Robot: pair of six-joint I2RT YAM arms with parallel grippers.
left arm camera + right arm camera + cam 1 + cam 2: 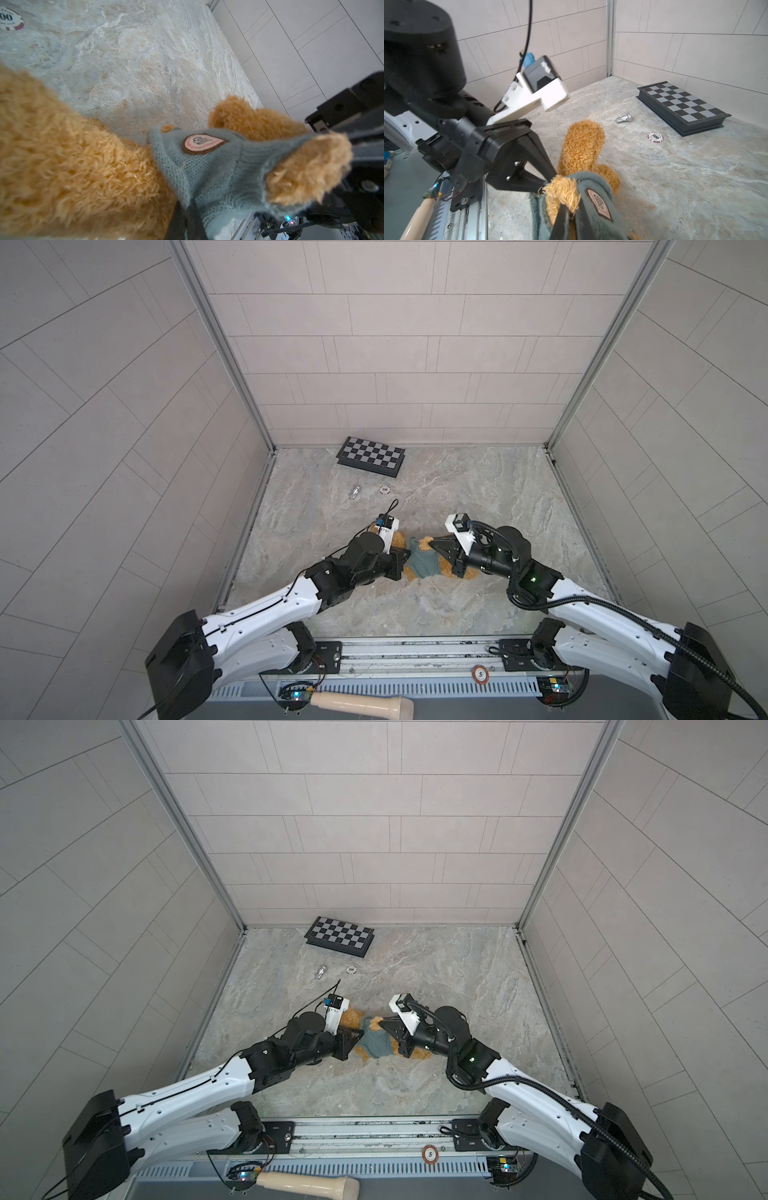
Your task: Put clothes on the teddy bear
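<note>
While bare bench (pixel 498 497) lies open to the walls around it, the teddy bear (pixel 62 158) rests well nearer the arms than the chessboard (pixel 371 456), with a chip (pixel 385 489) and a chess piece (pixel 354 492) between them. Both arms reach inward and low. The left hand (pixel 547 184) and right hand (pixel 569 214) each pinch its grey-blue sweater (pixel 422 564).

Bright even light; soft shadows; top views bowed; wrist foregrounds blurred.

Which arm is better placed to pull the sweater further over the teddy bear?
Probably left: the left gripper, jaws shut, pinches the sweater edge right beside the teddy bear's bare fur; the right gripper grips by the exposed paw.
</note>
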